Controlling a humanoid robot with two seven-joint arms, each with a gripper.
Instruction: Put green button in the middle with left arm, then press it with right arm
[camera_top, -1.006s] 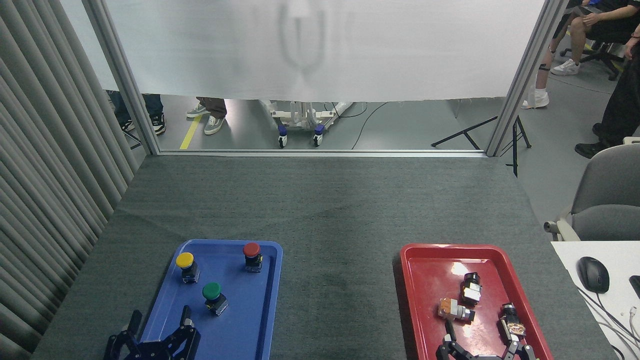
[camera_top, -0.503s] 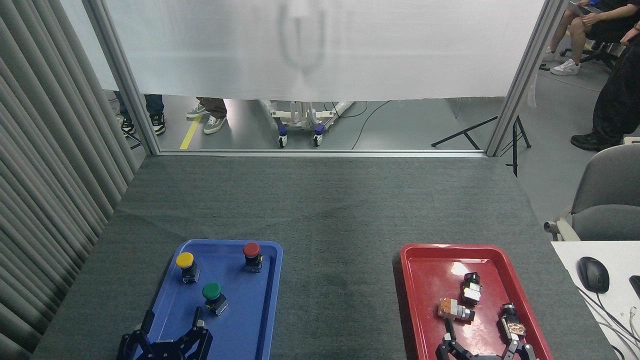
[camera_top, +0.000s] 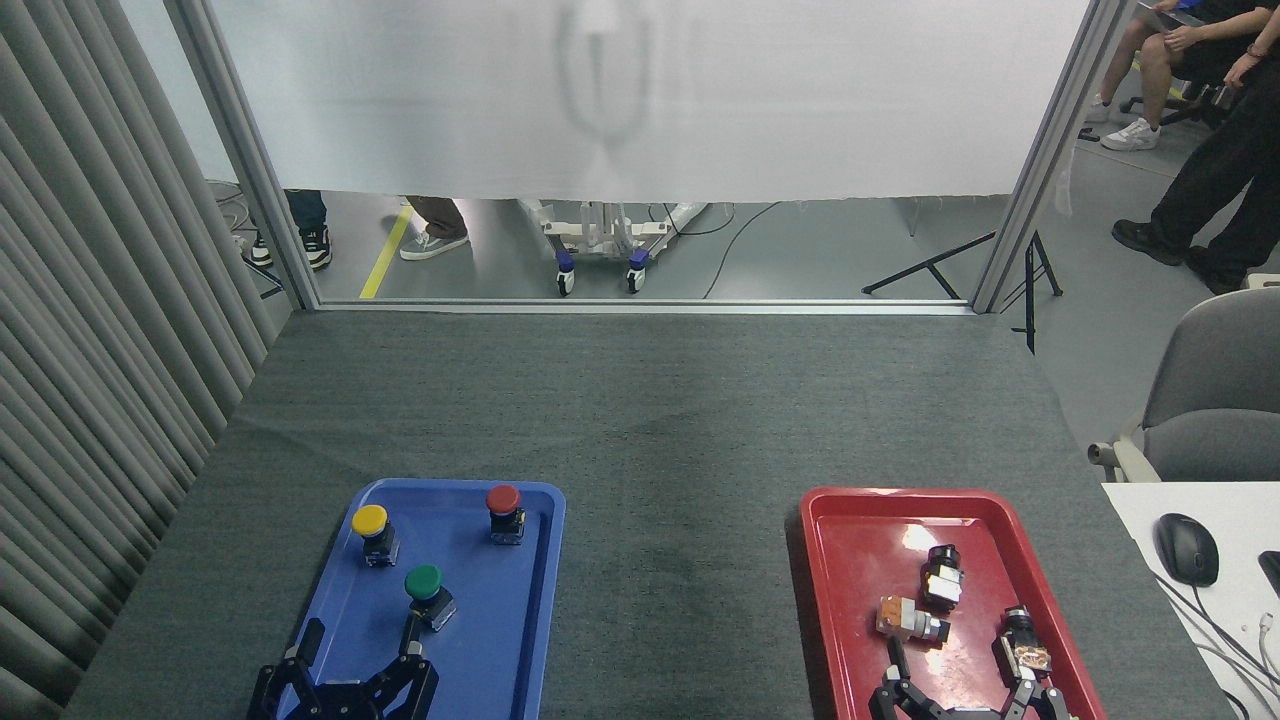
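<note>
The green button (camera_top: 427, 592) stands upright in the blue tray (camera_top: 500, 640), in front of the yellow-capped one (camera_top: 373, 531) and the red-capped one (camera_top: 504, 511). My left gripper (camera_top: 362, 638) rises from the bottom edge just below the green button, fingers spread open, with one fingertip (camera_top: 410, 632) close to the button's body. My right gripper (camera_top: 962, 668) shows at the bottom edge over the red tray (camera_top: 860, 520), open with nothing held. The bare grey mat in the middle (camera_top: 680, 560) lies between the trays.
The red tray holds three small switch parts (camera_top: 940, 575). A ribbed curtain (camera_top: 90, 350) walls the left side. A white desk with a mouse (camera_top: 1186, 548) and a grey chair (camera_top: 1210, 400) stand to the right. People's legs show beyond the table's far edge.
My left gripper has moved right over the blue tray, closing in on the green button. The right gripper has stayed put. People in the background shifted.
</note>
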